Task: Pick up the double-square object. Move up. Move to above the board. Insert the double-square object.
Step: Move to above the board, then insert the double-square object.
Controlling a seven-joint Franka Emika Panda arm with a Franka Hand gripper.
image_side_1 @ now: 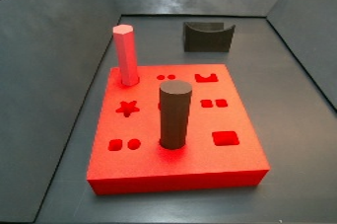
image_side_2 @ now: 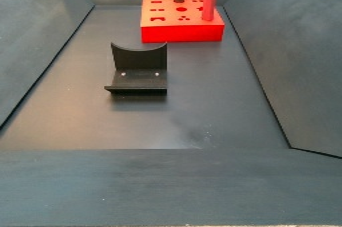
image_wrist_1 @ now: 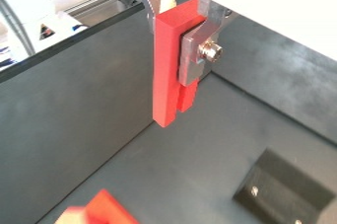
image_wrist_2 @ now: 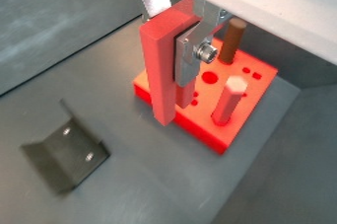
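Observation:
My gripper (image_wrist_1: 178,50) is shut on the double-square object (image_wrist_1: 172,65), a long thin red bar held upright between the silver fingers (image_wrist_1: 198,55). It shows in both wrist views, as do the bar (image_wrist_2: 168,65) and the gripper (image_wrist_2: 178,50). The bar hangs free, its lower end in the air. The board (image_wrist_2: 231,119), a flat red block with shaped cut-outs, lies below and just beyond the bar. The board also shows in both side views (image_side_1: 198,144) (image_side_2: 167,31). The gripper and bar are out of view in both side views.
A thicker red hexagonal peg (image_side_1: 125,55) and a dark grey cylinder (image_side_1: 174,114) stand in the board. The dark fixture (image_side_2: 138,69) stands on the grey floor apart from the board, and also shows in a wrist view (image_wrist_2: 66,154). Sloped grey walls surround the floor.

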